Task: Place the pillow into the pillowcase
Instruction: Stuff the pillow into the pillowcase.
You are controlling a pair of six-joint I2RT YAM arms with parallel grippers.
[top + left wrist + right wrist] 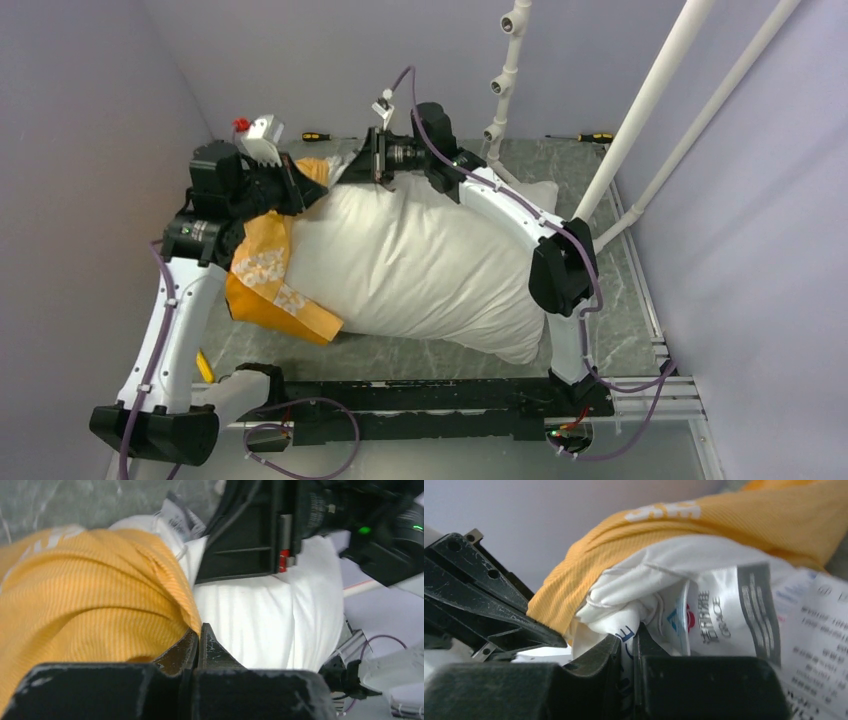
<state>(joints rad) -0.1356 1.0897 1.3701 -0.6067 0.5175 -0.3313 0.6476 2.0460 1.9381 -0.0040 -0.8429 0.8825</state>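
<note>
pillow (pixel 420 265): lies slantwise across the middle of the table (pixel 620 330), one end at the far-left corner, the other toward the near-right corner. Mostly bare.
pillowcase (pixel 265 270): bunched over the pillow's left end only, by the table's left edge. Near side sags in folds, far side is pulled up higher.
progress: judging by that, only the first part of the pillow is in and most of the sleeving is left.
left gripper (pixel 200 635): clenched tight, with the orange hem pinched between the tips at the case mouth.
right gripper (pixel 634 635): nearly closed, grasping the white pillow corner and its seam. The printed tag (pixel 744 610) hangs just beside the fingers.
risk 1: the left pinch is on thin hem right at the tips. A hard tug over the plump fill could pop the fabric out.
risk 2: the case is drawn up on one side only. More pull there skews the mouth, and it jams on the pillow's near corner.
risk 3: the right hold is a small corner bite. Counter-pull could slip it down to the tag alone.
risk 4: both grippers sit close together at the far-left end, so converging moves could make them clash.
</note>
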